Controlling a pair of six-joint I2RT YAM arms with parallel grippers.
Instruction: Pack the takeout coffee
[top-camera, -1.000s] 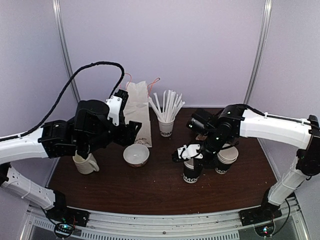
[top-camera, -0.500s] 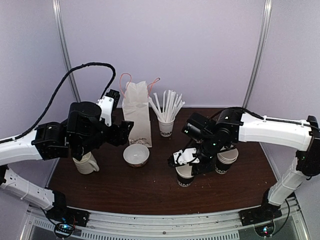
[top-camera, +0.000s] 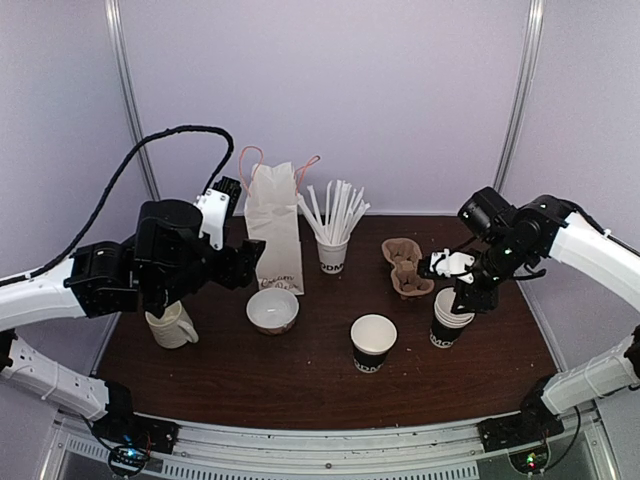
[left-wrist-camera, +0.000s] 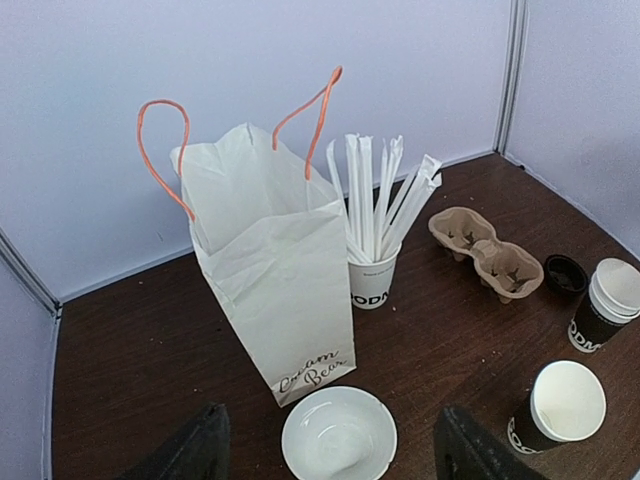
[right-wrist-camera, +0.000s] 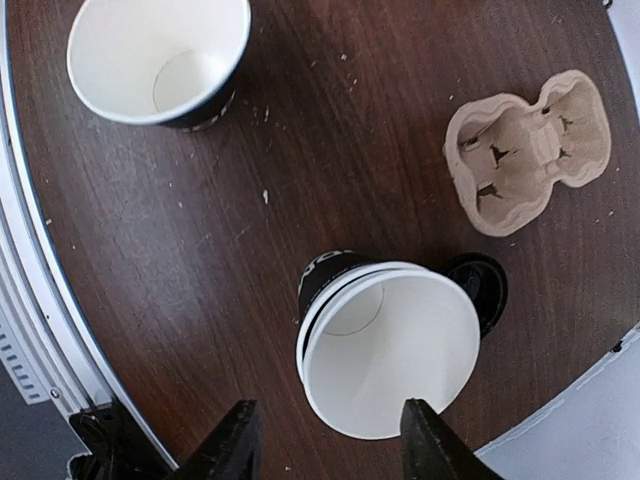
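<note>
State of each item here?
single black cup: upright, unlidded, empty
cup stack: upright, nested, unlidded
black lid: loose beside cup stack
paper bag: standing, mouth open
cup carrier: empty
bowl: empty
stirrer cup: upright, full
mug: upright
left gripper: open, empty
right gripper: open above cup stack

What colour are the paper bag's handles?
Orange, against the white paper bag; clearest in the left wrist view.

Left end effector (left-wrist-camera: 333, 435) spread wide, right end effector (right-wrist-camera: 330, 420) parted, pointing downward

Robot lab booth: plain lilac wall panels (top-camera: 330, 100), metal posts (top-camera: 517, 100), brown table (top-camera: 280, 380) on aluminium rail (top-camera: 330, 450).
</note>
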